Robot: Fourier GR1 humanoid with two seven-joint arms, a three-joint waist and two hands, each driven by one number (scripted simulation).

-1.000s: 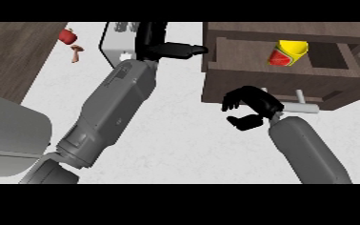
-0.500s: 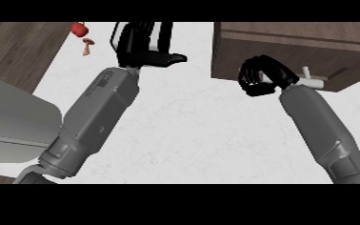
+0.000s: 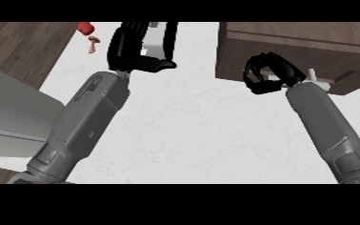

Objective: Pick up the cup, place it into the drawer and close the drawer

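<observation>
The dark brown wooden drawer front (image 3: 295, 40) lies just ahead of the right hand (image 3: 285, 71), curled and empty, nearer than the open left hand (image 3: 130, 52) across the white worktop (image 3: 197, 124).

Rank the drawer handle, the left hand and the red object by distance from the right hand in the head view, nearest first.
1. Drawer handle: right beside the right hand, on its right.
2. Left hand: well off to the upper left.
3. Red object: farthest, at the top-left edge.
</observation>
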